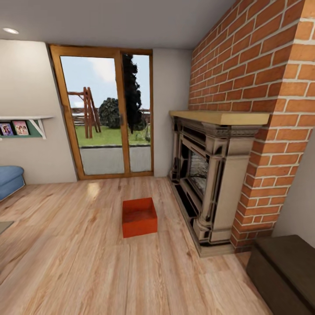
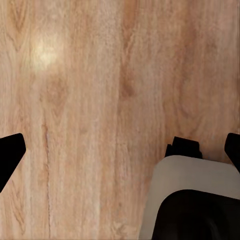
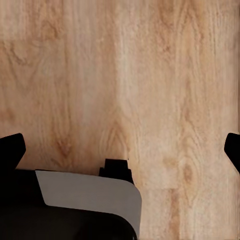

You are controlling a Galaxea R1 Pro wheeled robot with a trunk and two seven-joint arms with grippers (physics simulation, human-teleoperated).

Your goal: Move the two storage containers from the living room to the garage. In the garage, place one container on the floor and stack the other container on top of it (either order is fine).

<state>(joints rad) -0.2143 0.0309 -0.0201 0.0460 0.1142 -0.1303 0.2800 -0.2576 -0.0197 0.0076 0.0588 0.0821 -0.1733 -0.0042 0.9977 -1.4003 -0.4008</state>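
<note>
One orange-red storage container (image 1: 139, 217) sits open-topped on the light wood-plank floor (image 1: 74, 262), just beside the ornate fireplace (image 1: 210, 179) under the red-brick chimney (image 1: 258, 61). Glass garden doors (image 1: 107, 116) stand beyond it; a dark low cabinet (image 1: 284, 271) lies near right. Both wrist views look down on planks: the left gripper (image 2: 120, 150) and right gripper (image 3: 120, 150) have fingertips spread wide, holding nothing.
</note>
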